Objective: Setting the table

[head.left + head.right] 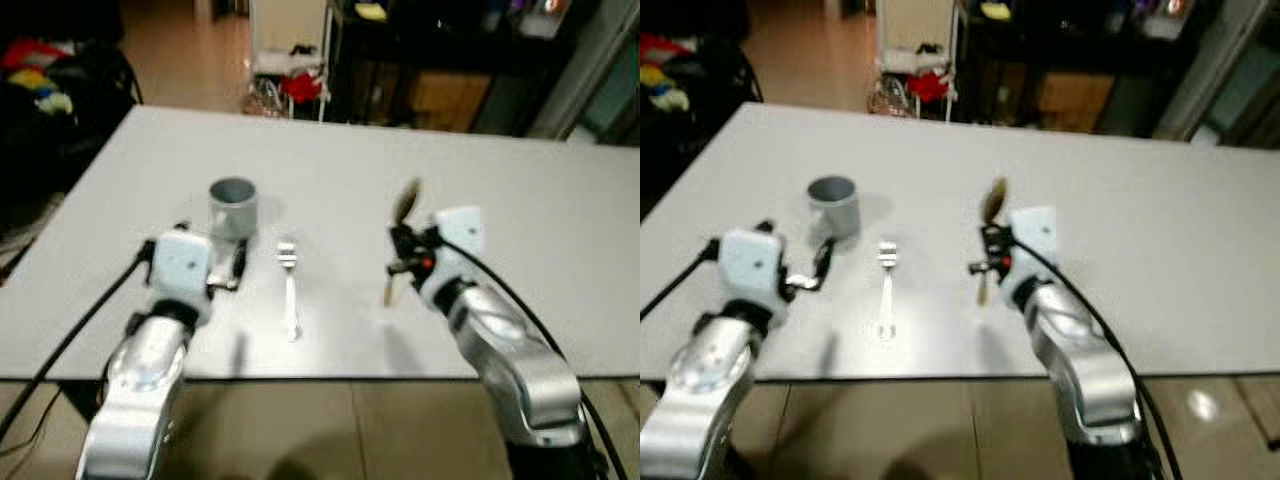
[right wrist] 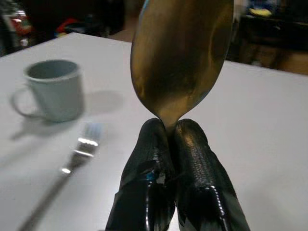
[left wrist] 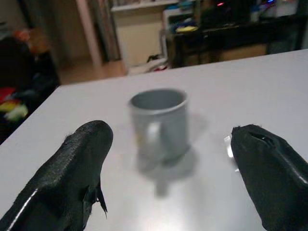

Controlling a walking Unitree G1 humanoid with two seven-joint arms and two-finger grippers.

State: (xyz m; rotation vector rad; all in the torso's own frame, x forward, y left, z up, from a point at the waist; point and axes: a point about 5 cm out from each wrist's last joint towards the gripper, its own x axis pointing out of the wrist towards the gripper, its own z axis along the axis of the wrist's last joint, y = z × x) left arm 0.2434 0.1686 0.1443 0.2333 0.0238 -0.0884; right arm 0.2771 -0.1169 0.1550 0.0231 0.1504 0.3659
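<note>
I am holding a gold spoon (image 2: 180, 57) in my right gripper (image 2: 172, 132). My two black fingers (image 2: 195, 159) are pressed tight together on its neck, just under the bowl. The bowl points up and away from me. The handle end hangs down under my gripper, over the white table (image 1: 540, 210). I cannot tell if the handle tip touches the table.

A silver fork (image 1: 289, 290) lies flat on the table, to the left of the spoon. Its prongs point away from me. It is between my two arms and nothing touches it.

A grey mug (image 1: 233, 207) stands upright on the table, a bit past the fork and to its left. Its handle faces my left gripper.

My left gripper (image 3: 168, 168) hovers near the mug, on my side of it. Its fingers (image 3: 79, 163) are wide apart and hold nothing. The mug sits past the gap between them, not touching them.

Black cables run along both my silver arms. Past the far edge of the table the room is dark. There is a white cart (image 1: 288, 40) with something red on it, and a dark pile with bright colours (image 1: 45, 75) far to the left.
</note>
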